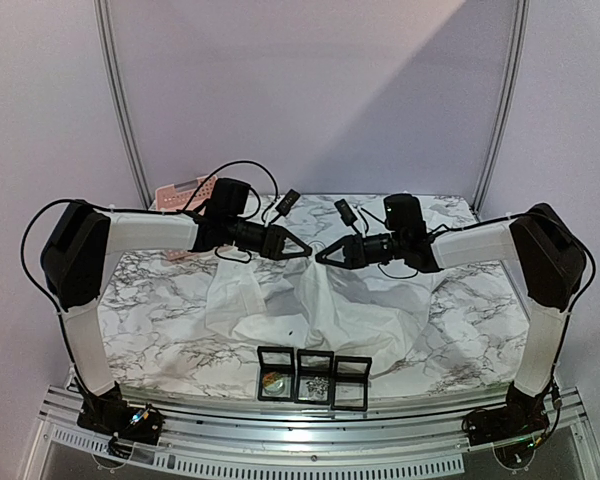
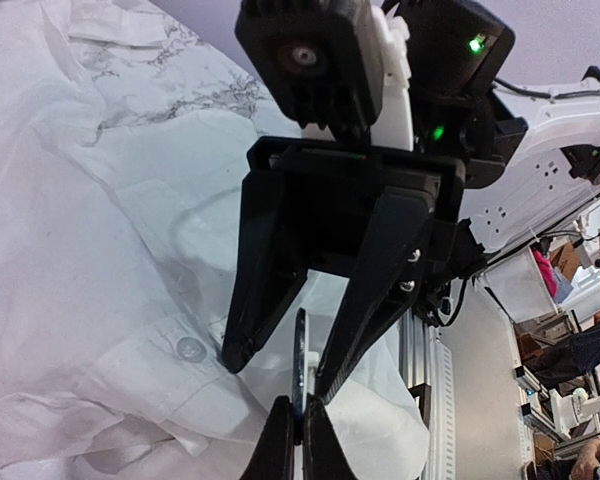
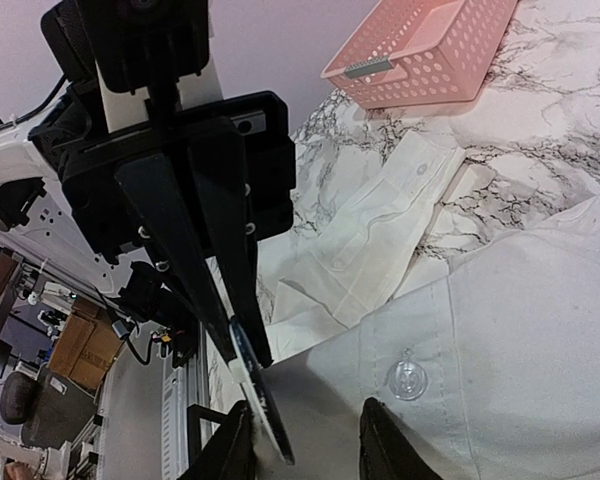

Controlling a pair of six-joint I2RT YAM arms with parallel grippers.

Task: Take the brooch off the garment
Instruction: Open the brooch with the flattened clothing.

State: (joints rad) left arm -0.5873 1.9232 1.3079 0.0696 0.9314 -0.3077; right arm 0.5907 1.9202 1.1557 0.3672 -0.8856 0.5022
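The garment (image 1: 320, 310) is a white wrinkled shirt spread on the marble table; it also shows in the left wrist view (image 2: 80, 250) and the right wrist view (image 3: 500, 330). The brooch (image 2: 306, 365) is a thin dark disc seen edge-on, also visible in the right wrist view (image 3: 258, 390). My left gripper (image 1: 306, 249) is shut on the brooch, just above the shirt. My right gripper (image 1: 323, 256) faces it, open, with its fingers (image 2: 235, 340) on either side of the disc. I cannot tell whether the brooch is still pinned to the fabric.
A clear shirt button (image 3: 407, 379) lies on the placket beside the grippers. A pink basket (image 1: 180, 195) stands at the back left. Three black open boxes (image 1: 315, 378) sit in a row at the front edge. Cables hang from both wrists.
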